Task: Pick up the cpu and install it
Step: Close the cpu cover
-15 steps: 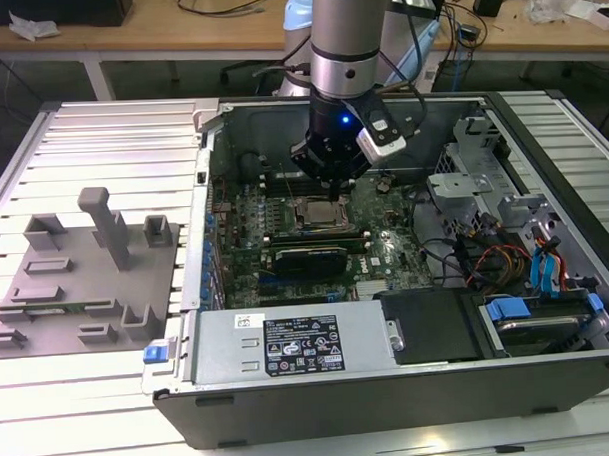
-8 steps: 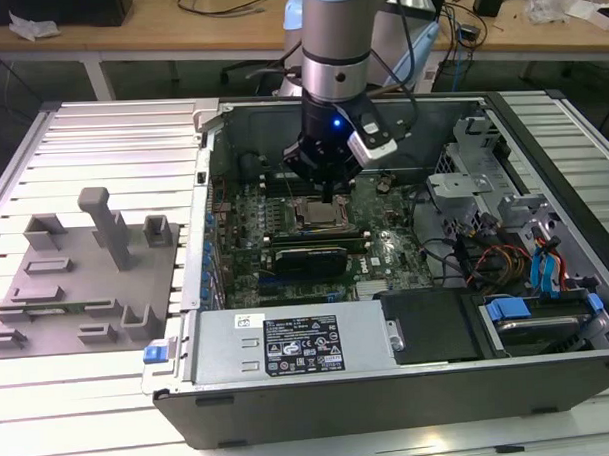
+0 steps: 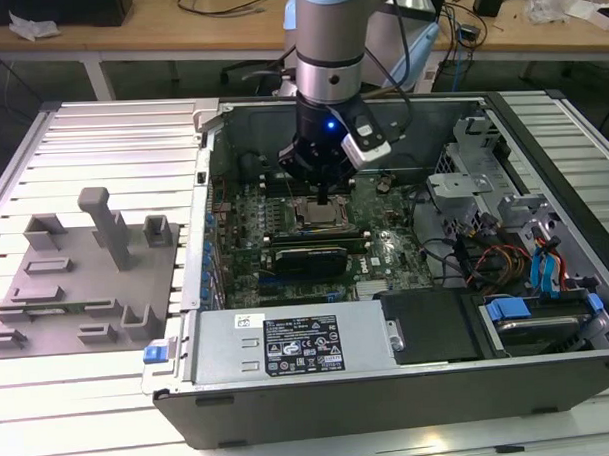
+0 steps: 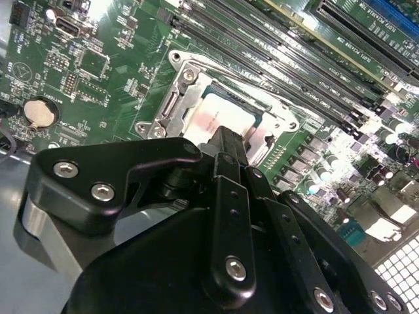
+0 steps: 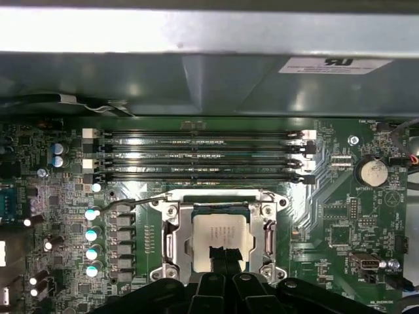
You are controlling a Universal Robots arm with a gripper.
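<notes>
The cpu [image 5: 219, 229] lies flat inside the metal-rimmed socket frame [image 5: 171, 239] on the green motherboard, its pale silvery top facing up. In the second wrist view the cpu [image 4: 219, 116] shows just beyond my fingertips. My gripper [image 5: 224, 254] hangs straight over it, with the two black fingers drawn together and their tips at the chip's near edge. I cannot tell whether the tips touch the chip. In the exterior view the gripper [image 3: 325, 199] points down into the open computer case over the cpu [image 3: 319, 215].
A grey moulded tray [image 3: 86, 266] sits on the slatted table at the exterior view's left. A long silver box [image 3: 288, 339] lines the case's front. Memory slots [image 5: 196, 157] run beside the socket, a coin battery [image 5: 371, 173] lies nearby, and cables and drive bays [image 3: 526, 270] fill the right.
</notes>
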